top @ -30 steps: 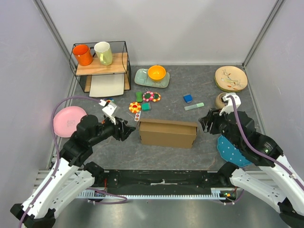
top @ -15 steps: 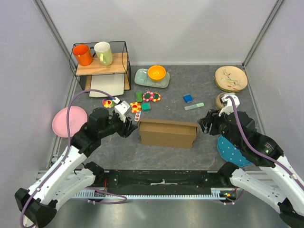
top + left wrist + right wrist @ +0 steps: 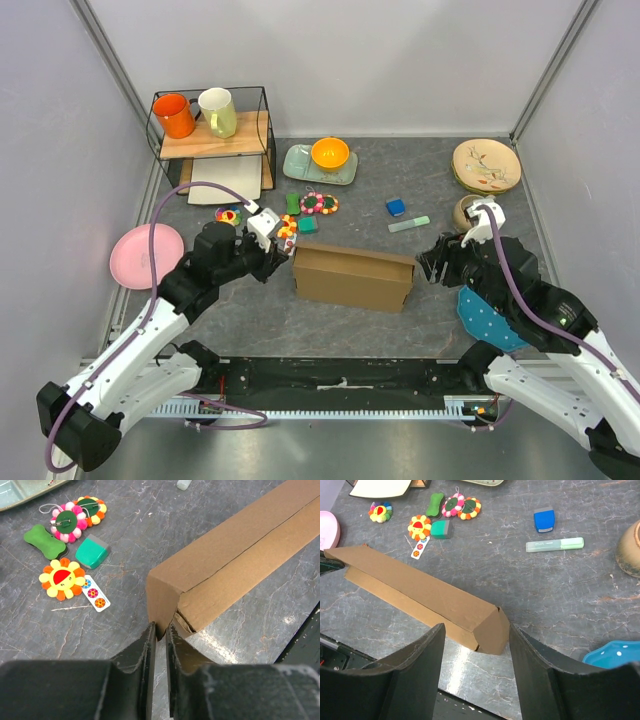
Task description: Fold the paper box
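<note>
The paper box [image 3: 353, 277] is a brown cardboard box folded into a long shallow shape, lying in the middle of the table. My left gripper [image 3: 285, 258] is at its left end. In the left wrist view the jaws [image 3: 160, 630] are almost closed, with the lower corner of the box's [image 3: 240, 545] end wall pinched between the fingertips. My right gripper [image 3: 425, 265] is open at the right end. In the right wrist view its fingers [image 3: 476, 632] stand wide apart on either side of the box's [image 3: 420, 587] end, without touching it.
Small toys [image 3: 285, 225], a blue block [image 3: 396, 207] and a marker [image 3: 409, 224] lie behind the box. A pink plate [image 3: 140, 255] is at left and a blue plate [image 3: 490, 315] under the right arm. A wire shelf [image 3: 212, 135], green tray [image 3: 322, 160] and beige plate [image 3: 486, 165] stand at the back.
My left arm has moved right up to the box's left end and its jaws now pinch the corner. The box's left end has shifted slightly. The right arm has stayed put.
</note>
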`<state>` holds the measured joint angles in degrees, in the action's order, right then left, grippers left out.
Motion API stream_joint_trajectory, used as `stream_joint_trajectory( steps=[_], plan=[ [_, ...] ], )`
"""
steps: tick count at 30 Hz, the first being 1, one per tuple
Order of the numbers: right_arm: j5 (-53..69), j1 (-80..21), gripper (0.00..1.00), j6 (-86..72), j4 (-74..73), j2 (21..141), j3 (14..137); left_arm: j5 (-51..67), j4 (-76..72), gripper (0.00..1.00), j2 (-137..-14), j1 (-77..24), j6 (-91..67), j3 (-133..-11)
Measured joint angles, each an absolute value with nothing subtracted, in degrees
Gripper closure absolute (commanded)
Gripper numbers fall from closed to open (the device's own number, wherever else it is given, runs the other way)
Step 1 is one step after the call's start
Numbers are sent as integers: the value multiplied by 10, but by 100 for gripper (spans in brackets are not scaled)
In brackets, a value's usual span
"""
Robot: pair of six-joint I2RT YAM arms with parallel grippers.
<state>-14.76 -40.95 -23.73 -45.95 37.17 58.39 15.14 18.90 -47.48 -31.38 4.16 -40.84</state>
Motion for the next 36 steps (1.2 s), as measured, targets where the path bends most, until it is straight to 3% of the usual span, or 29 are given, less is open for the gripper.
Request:
stream_joint_trajectory(
  steps=[5,9,13,27,36],
  plan=[
    [-149,-409,33,-236,-463,368,578,152,180,97,-475,-314,41,-408],
    [-148,-409,23,-226,-474,366,575,152,179,98,-474,-314,41,-408],
    [-136,-409,19,-217,-485,363,570,152,179,98,-472,-314,41,-408],
    [-77,-410,25,-195,-516,385,570,150,208,98,-497,-314,26,-440],
    [-52,-410,36,-178,-536,432,570,149,231,98,-509,-314,23,-460]
  ],
)
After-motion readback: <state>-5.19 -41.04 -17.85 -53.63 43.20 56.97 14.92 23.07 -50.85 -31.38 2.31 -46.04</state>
